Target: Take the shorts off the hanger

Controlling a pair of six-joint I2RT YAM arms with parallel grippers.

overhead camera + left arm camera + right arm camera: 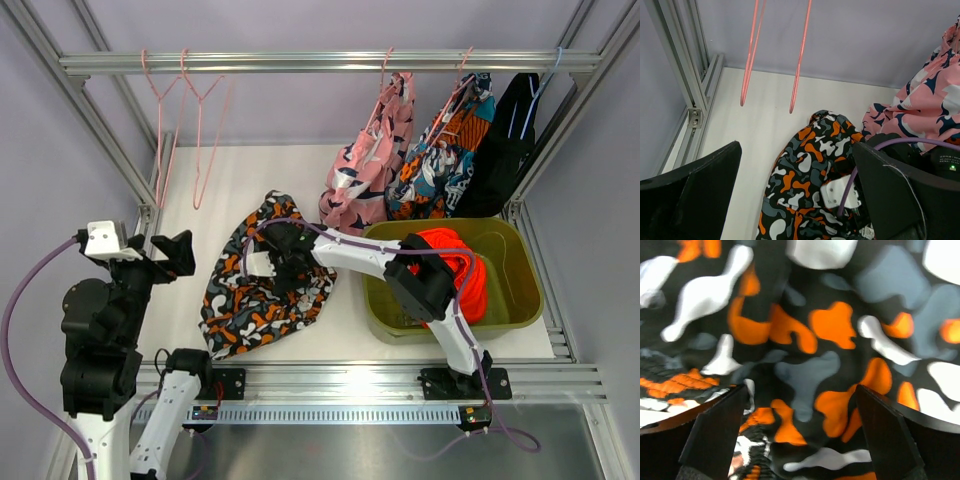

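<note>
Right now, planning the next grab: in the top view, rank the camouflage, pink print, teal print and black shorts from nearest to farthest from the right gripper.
Measured from the right gripper:
1. camouflage shorts, lying directly beneath it.
2. pink print shorts, hanging behind it, to the right.
3. teal print shorts, hanging farther right.
4. black shorts, hanging at the far right.

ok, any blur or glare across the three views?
Top external: sharp, evenly lit, mild sheen on the metal sheet at the bottom. Left wrist: background crisp, its own fingers dark and featureless. Right wrist: camouflage shorts fill the frame, slightly soft, blurriest toward the top.
</note>
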